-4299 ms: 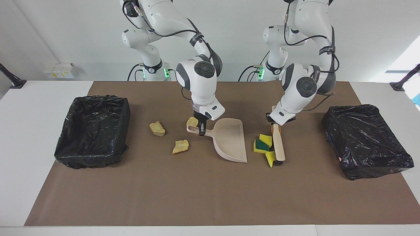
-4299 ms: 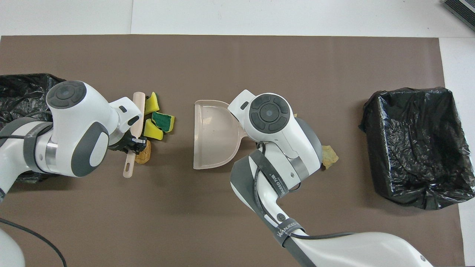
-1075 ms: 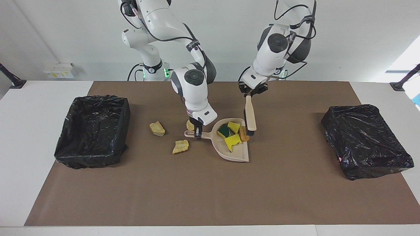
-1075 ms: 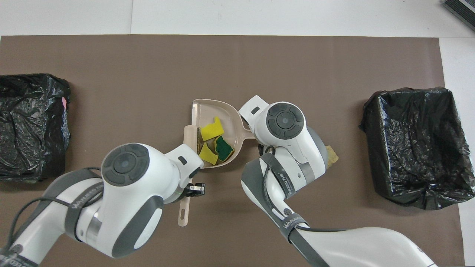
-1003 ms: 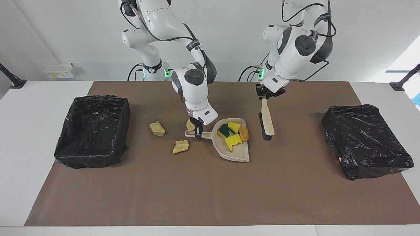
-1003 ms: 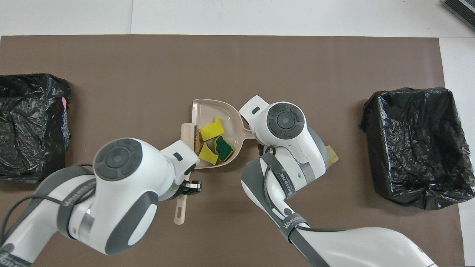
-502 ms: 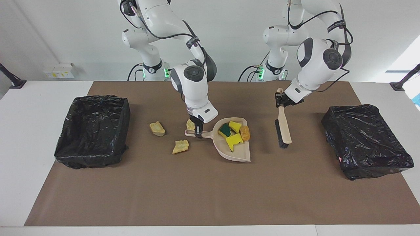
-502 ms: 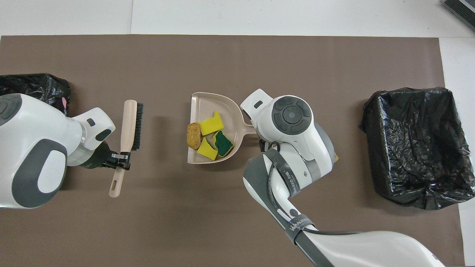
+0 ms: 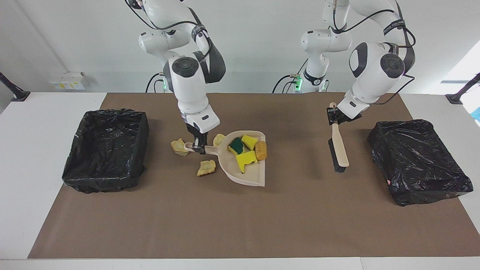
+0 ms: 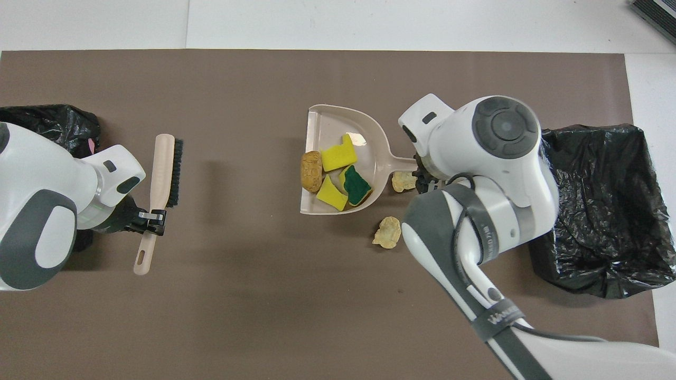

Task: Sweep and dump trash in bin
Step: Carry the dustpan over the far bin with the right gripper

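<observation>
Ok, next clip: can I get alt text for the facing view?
The right hand holds a beige dustpan by its handle; it carries yellow sponge pieces and an orange-brown lump. Three tan chunks lie on the brown mat around its handle. The left hand holds a brush near a black-lined bin.

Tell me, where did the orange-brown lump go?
In the facing view the orange-brown lump lies in the dustpan, at its open edge toward the left arm's end of the table, right beside the yellow sponge pieces.

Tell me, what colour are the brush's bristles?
Black, on the beige brush; the overhead view shows them best.
</observation>
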Action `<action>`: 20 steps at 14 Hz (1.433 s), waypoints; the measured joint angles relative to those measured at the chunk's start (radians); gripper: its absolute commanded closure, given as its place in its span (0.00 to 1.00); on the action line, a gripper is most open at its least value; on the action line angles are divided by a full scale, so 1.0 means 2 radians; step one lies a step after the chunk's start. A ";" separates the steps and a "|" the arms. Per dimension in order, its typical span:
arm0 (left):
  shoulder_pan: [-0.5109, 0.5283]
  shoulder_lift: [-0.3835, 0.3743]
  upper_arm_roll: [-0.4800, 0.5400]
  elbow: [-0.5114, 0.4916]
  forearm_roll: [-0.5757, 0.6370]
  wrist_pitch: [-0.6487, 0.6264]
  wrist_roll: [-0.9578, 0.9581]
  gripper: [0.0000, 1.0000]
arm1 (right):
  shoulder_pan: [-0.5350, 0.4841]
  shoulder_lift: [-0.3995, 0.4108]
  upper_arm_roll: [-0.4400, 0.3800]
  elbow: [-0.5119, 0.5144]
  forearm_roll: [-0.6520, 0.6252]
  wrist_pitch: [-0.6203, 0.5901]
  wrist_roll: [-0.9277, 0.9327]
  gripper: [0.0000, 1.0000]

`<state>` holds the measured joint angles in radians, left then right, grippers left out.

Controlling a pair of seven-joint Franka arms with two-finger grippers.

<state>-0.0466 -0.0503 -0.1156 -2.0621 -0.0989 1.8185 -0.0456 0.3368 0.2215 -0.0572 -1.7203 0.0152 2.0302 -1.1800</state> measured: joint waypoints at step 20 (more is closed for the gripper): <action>-0.298 -0.007 -0.015 -0.075 -0.011 0.091 -0.342 1.00 | -0.327 -0.030 -0.008 0.036 -0.201 -0.064 -0.320 1.00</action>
<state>-0.6418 -0.0643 -0.1446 -2.2126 -0.1204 2.0004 -0.7301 -0.3171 0.1620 -0.0735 -1.6487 -0.3866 1.9023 -1.8207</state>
